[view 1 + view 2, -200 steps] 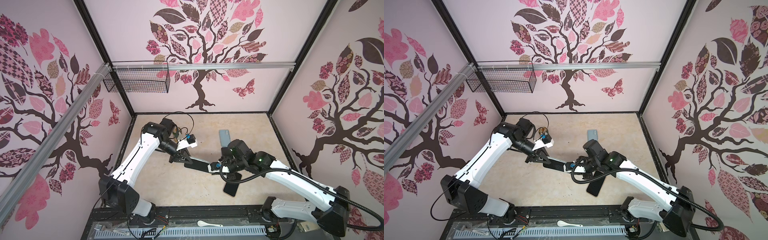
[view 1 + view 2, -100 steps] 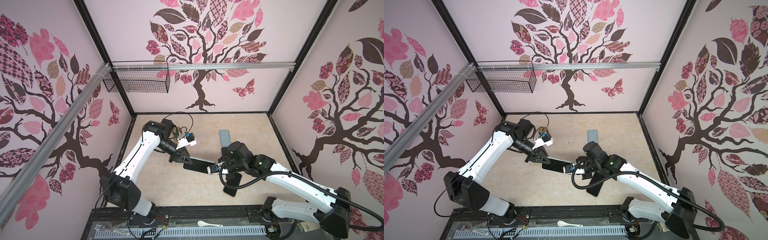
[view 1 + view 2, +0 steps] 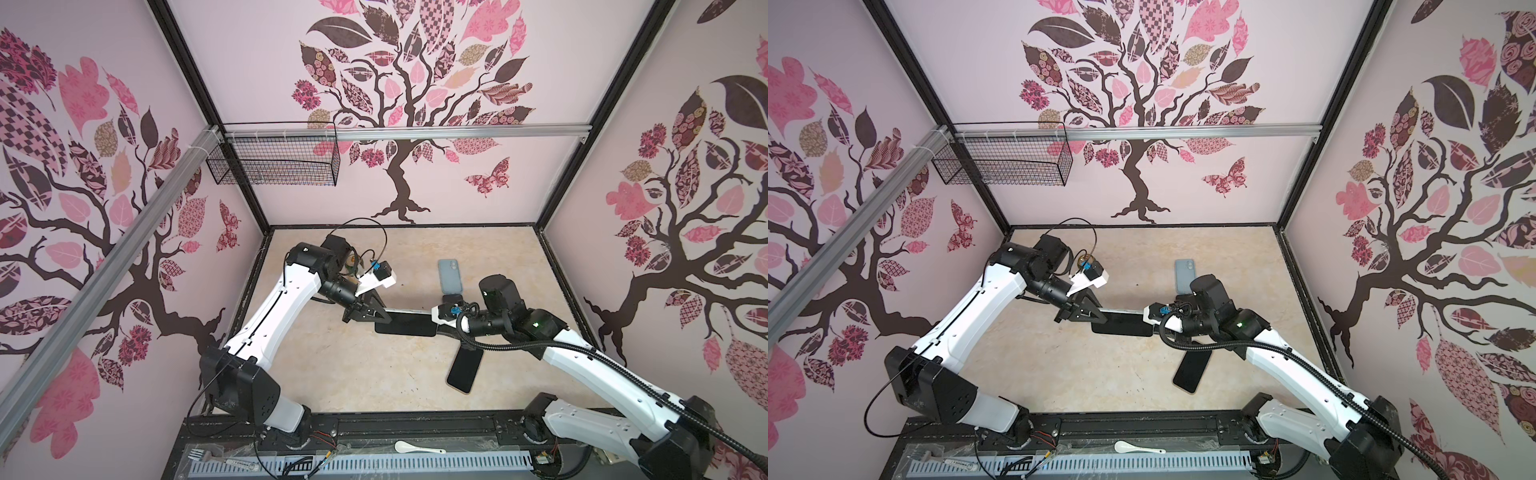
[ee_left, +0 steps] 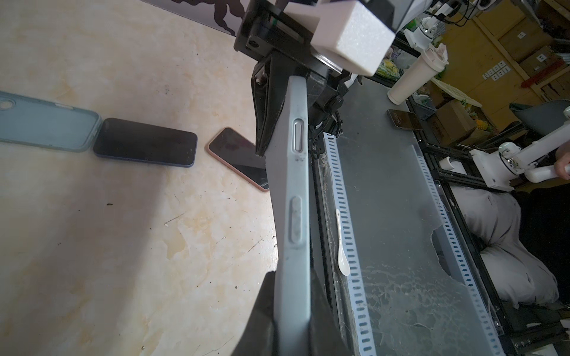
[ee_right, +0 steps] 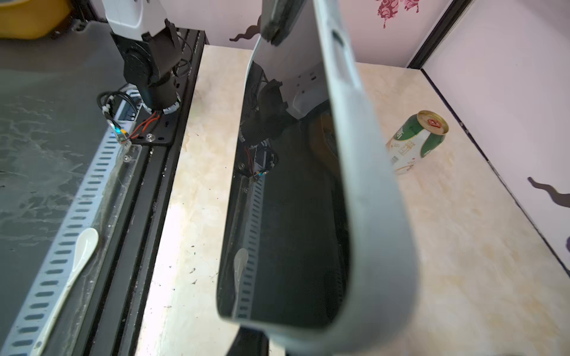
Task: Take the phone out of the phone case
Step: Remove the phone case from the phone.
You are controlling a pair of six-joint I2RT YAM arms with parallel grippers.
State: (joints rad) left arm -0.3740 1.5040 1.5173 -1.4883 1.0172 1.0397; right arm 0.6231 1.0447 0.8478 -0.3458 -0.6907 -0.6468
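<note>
One spoon point(image 3: 417, 448) lies on the front ledge point(image 3: 478, 444), nearest of all.

Next comes the table point(image 3: 332, 374). There are three phones and two cases. A pink phone point(image 3: 465, 370) lies flat on the near part of the table, screen up and slanted, apart from the rest.

Above the middle of the table hangs the phone point(image 3: 405, 325). It sits in its case point(image 4: 293, 191) and is carried lengthwise between the two arms, clear of the surface, with its dark screen turned toward the front. The left gripper point(image 4: 291, 314) has its two fingers pressed onto one end of the case. The right gripper point(image 3: 438, 329) pinches the opposite end. The left wrist view shows the case's grey-blue edge with its two side buttons. The right wrist view shows the glass reflecting the ledge and spoon.

Past the right gripper, a dark phone point(image 4: 145, 143) lies flat on the table. It lies end to end with the spare case point(image 3: 451, 276), which lies farther back; whether they touch I cannot tell.

One green and white can point(image 5: 416, 141) stands upright on the table, seen clearly only from the right wrist.

Farthest back, one wire basket point(image 3: 274, 166) hangs on the rear rail.
</note>
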